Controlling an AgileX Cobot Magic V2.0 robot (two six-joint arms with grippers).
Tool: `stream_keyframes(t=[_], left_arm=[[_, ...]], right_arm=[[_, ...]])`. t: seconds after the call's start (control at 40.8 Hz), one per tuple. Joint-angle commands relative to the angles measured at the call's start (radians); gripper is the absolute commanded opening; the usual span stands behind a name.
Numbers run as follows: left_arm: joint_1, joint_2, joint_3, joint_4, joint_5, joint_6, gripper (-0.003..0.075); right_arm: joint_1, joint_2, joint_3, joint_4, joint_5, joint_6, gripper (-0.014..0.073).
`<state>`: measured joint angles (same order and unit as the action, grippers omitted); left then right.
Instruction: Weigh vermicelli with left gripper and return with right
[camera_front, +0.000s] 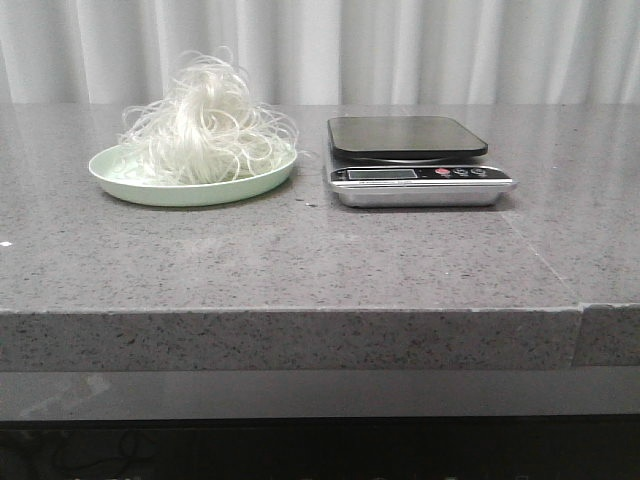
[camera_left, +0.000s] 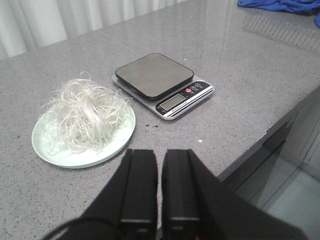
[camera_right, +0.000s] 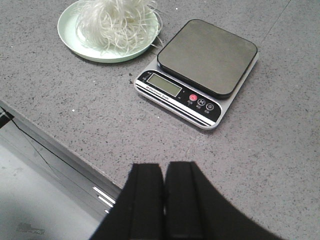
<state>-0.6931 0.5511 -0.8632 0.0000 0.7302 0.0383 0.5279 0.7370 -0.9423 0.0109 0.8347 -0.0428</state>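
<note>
Start of the weighing task. Your left gripper (camera_left: 159, 190) hung above the near edge of the counter (camera_front: 300, 260) with its fingers pressed together and nothing between them. Your right gripper (camera_right: 164, 200) was in the same state, fingers closed and empty, hanging over the counter's edge on the scale's side. Neither gripper appeared in the front view, so both stood well back from the objects.

Ahead of the left gripper, the vermicelli (camera_left: 82, 112) lay as a loose nest on the pale green plate (camera_left: 55, 150), a few strands trailing over the rim. Just beside the plate, not touching it, sat the scale (camera_front: 420, 175), its black platform (camera_left: 154, 74) bare and its display (camera_right: 165, 85) facing you.

The layout appeared to serve the task: the plate sat on the left arm's side for the pick, the scale toward the right arm for the return. You would probably have needed to spread the left fingers wide before descending, since the springy strands could slip from a narrow pinch or snag on the plate.
</note>
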Motion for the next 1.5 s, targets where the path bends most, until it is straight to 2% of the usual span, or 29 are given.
stream_keyframes(t=[0.0, 0.539, 0.686, 0.932, 1.054, 1.177, 1.471], left_arm=[[-0.003, 0.005, -0.024, -0.009, -0.077, -0.013, 0.0145], [0.01, -0.006, 0.005, -0.009, -0.08, -0.013, 0.0145], [0.114, -0.072, 0.127, 0.011, -0.19, -0.013, 0.0145], [0.291, -0.249, 0.43, 0.009, -0.569, -0.013, 0.0145], [0.379, -0.359, 0.591, 0.0, -0.7, -0.013, 0.0145], [0.463, -0.459, 0.708, -0.042, -0.763, -0.013, 0.0145], [0.583, -0.551, 0.851, -0.055, -0.77, -0.013, 0.0145]], right_arm=[[-0.006, -0.001, -0.023, -0.011, -0.057, -0.009, 0.015], [-0.006, -0.001, -0.023, -0.011, -0.057, -0.009, 0.015], [-0.006, -0.001, -0.023, -0.011, -0.057, -0.009, 0.015], [-0.006, -0.001, -0.023, -0.011, -0.057, -0.009, 0.015], [-0.006, -0.001, -0.023, -0.011, -0.057, -0.009, 0.015], [-0.006, -0.001, -0.023, -0.011, -0.057, -0.009, 0.015], [-0.006, -0.001, -0.023, -0.011, -0.057, -0.009, 0.015]])
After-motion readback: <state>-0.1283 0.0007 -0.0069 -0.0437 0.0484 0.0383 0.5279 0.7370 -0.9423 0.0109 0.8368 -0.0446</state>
